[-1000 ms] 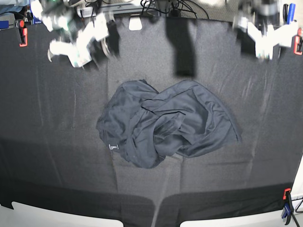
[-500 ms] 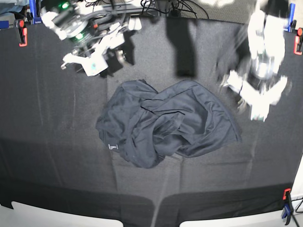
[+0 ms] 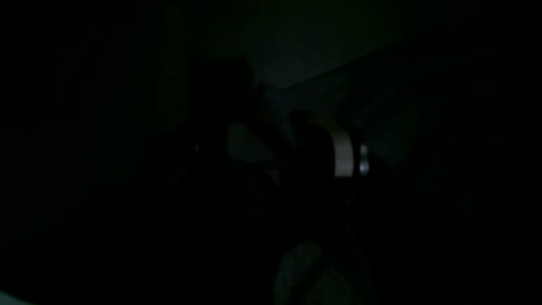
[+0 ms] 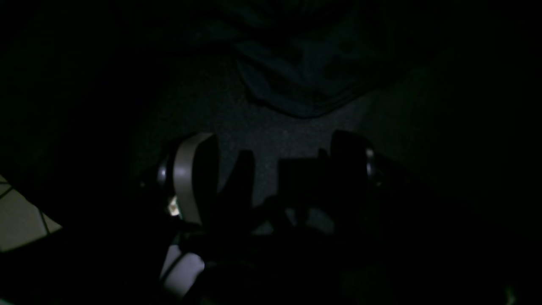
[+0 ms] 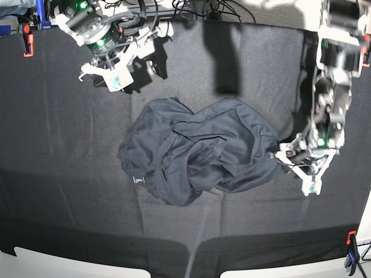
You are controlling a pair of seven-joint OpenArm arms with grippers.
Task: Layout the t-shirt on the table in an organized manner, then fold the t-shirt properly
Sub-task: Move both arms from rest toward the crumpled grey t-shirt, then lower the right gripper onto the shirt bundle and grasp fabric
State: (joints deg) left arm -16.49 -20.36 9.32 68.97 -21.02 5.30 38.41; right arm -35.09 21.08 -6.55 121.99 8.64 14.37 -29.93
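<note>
One crumpled t-shirt (image 5: 200, 152) on one table (image 5: 58, 145); two end effectors, the left (image 5: 297, 164) part open, the right (image 5: 119, 66) open.

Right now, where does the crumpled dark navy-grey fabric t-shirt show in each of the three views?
Base: the crumpled dark navy-grey fabric t-shirt lies mid-table, its right edge beside the left gripper.
Right wrist: a hem edge shows top centre, beyond the open right gripper.
Left wrist: too dark to tell.
Shared landmark: the black textured table cloth, seen under the hem in the right wrist view.
</note>
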